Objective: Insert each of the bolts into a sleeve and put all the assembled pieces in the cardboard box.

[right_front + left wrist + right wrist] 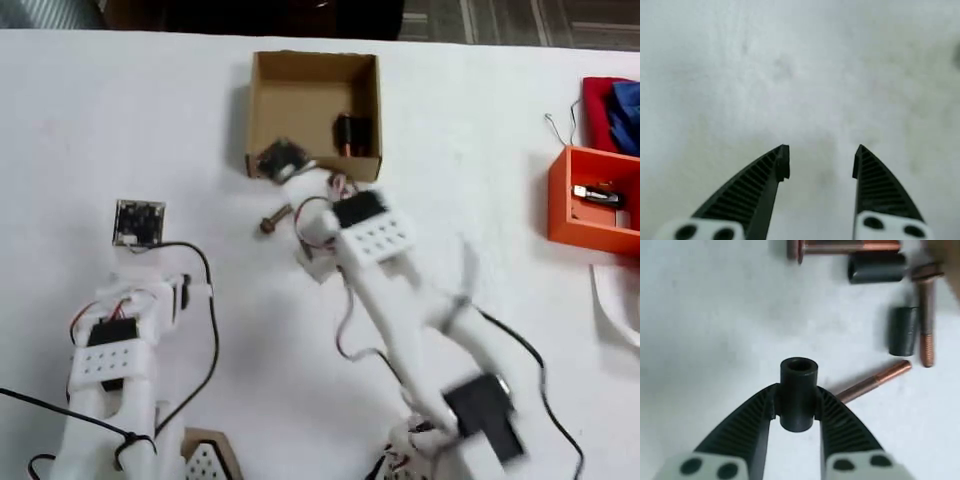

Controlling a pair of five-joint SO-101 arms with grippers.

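Note:
My right gripper (796, 407) is shut on a black sleeve (798, 390), held upright just above the white table. Behind it lies a copper bolt (874, 381). Farther off lie two more bolts (845, 246) (926, 315) and two loose black sleeves (877, 267) (903, 331). From above, the right gripper (283, 160) sits at the front left corner of the cardboard box (268, 105), with a bolt (274, 221) on the table close by. A dark assembled piece (350, 133) lies inside the box. My left gripper (820, 160) is open over bare table, far to the left.
An orange bin (562, 205) holding a small dark item stands at the right edge, with red and blue cloth (610, 105) behind it. Black cables (210, 330) trail from the left arm (115, 345) across the table's near side.

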